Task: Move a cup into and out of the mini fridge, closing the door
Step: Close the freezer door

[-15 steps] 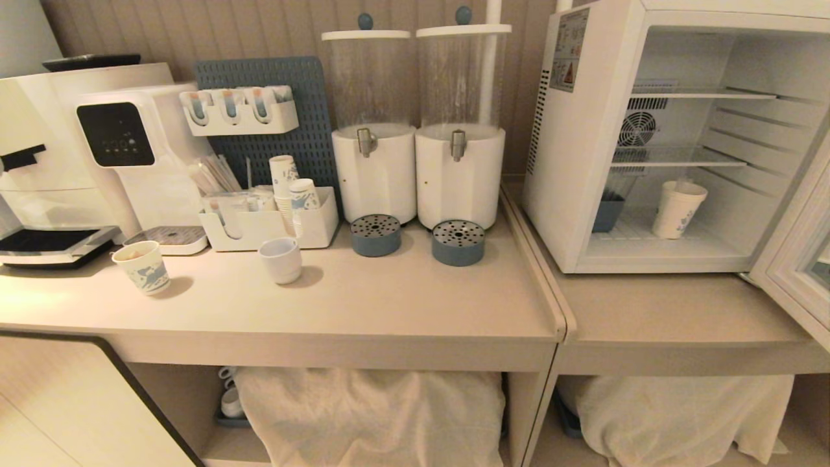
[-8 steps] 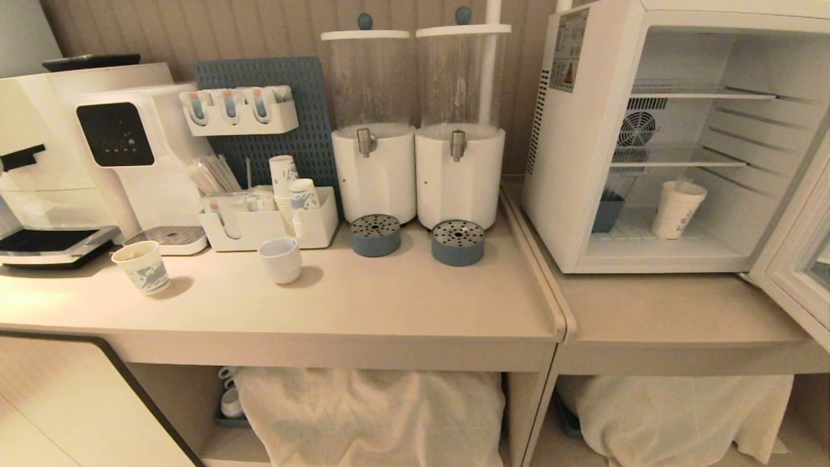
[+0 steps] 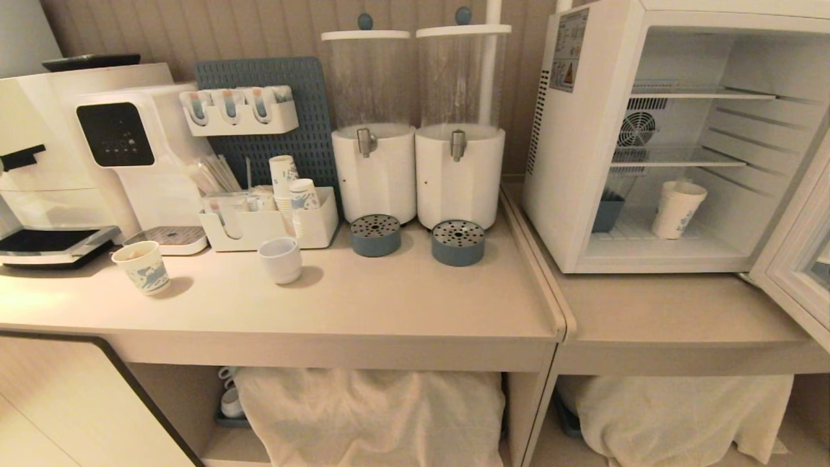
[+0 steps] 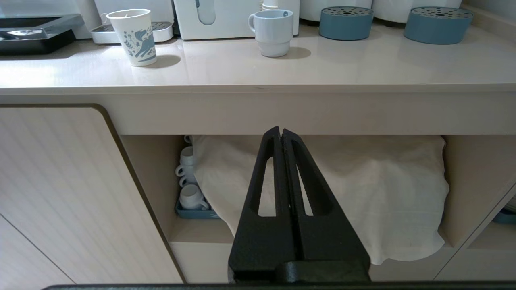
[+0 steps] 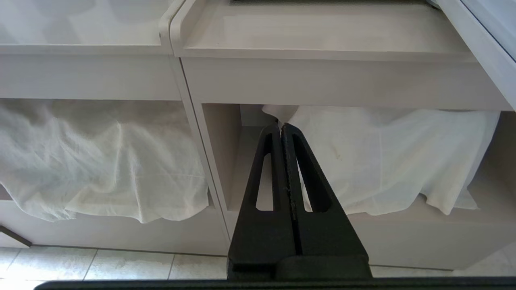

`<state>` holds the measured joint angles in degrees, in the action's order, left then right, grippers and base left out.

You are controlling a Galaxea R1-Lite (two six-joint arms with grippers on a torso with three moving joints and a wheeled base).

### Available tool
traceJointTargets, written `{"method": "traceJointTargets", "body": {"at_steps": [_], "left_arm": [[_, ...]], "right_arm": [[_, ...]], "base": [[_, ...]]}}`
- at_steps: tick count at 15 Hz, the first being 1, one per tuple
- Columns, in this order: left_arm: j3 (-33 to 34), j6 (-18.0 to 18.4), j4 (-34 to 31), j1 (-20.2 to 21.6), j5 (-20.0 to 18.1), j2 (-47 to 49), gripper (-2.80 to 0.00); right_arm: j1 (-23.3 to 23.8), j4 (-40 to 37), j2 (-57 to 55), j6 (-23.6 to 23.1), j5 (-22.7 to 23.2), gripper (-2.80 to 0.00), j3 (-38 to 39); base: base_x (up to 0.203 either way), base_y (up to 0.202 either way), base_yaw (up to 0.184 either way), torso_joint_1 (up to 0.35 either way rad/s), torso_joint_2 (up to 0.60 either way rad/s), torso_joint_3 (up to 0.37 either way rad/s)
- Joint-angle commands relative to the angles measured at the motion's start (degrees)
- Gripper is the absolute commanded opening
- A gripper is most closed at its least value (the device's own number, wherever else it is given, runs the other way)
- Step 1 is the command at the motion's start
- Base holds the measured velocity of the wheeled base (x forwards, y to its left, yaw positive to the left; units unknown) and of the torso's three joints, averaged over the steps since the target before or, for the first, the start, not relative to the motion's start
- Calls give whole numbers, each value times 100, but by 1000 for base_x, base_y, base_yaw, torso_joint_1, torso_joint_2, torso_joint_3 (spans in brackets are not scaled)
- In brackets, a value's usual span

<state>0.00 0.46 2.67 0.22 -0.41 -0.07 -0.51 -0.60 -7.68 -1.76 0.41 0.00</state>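
— Both claws, how do they stand?

— Left gripper [image 4: 281, 133] is pressed fully together and empty, low before the cloth-draped cupboard shelf [image 4: 322, 193]. Right gripper [image 5: 281, 129] likewise, clamped on nothing, below the beige counter [image 5: 322, 36].

— And the cup?

— From my head camera, the tall white paper cup with small blue print [image 3: 676, 209] stands upright at three o'clock, on the floor of the white box-shaped mini fridge [image 3: 583, 162]. Its white-framed glass door [image 3: 801, 259] hangs wide open at four o'clock.
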Motion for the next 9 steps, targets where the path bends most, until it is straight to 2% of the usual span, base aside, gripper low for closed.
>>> {"method": "traceJointTargets", "body": {"at_steps": [1, 7, 9], "left_arm": [[97, 6, 5, 4, -2, 7, -280], [97, 6, 5, 4, -2, 7, -280], [97, 6, 5, 4, -2, 7, -280]], "right_arm": [[-2, -2, -14, 52, -6, -280, 9], [-2, -2, -14, 52, -6, -280, 9], [-2, 25, -14, 193, -41, -280, 9]], "base": [[0, 0, 0, 0, 0, 0], [0, 0, 0, 0, 0, 0], [0, 0, 0, 0, 0, 0]]}}
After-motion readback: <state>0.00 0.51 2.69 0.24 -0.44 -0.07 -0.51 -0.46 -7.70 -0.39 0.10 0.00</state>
